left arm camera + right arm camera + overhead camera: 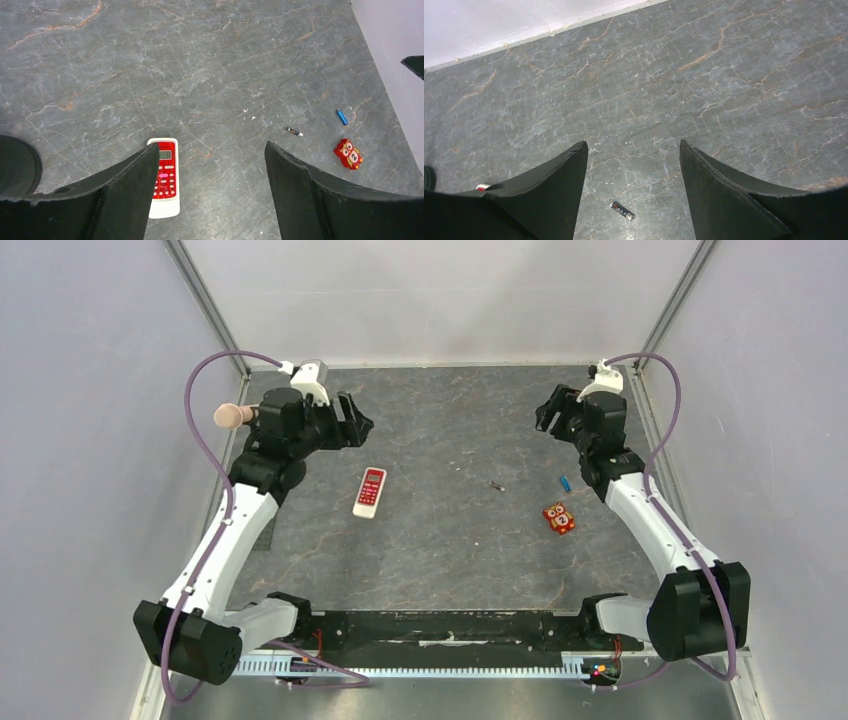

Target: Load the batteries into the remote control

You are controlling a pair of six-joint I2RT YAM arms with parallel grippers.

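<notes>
On veined stone-look tabletop [450, 550] lie slim remote [370, 492], 2 cylindrical batteries [342, 117] [294, 131]; both grippers [211, 145] [634, 142] gape.

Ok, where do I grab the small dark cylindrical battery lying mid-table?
Pinch the small dark cylindrical battery across its middle, coming straight down with the jaws either side of its long axis: it lies flat on the grey table, slim and free of neighbours.

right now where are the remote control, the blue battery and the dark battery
remote control [370, 492], top external view, middle of its red front panel
blue battery [342, 117], left wrist view, middle of its body
dark battery [622, 211], right wrist view, middle of its body
</notes>
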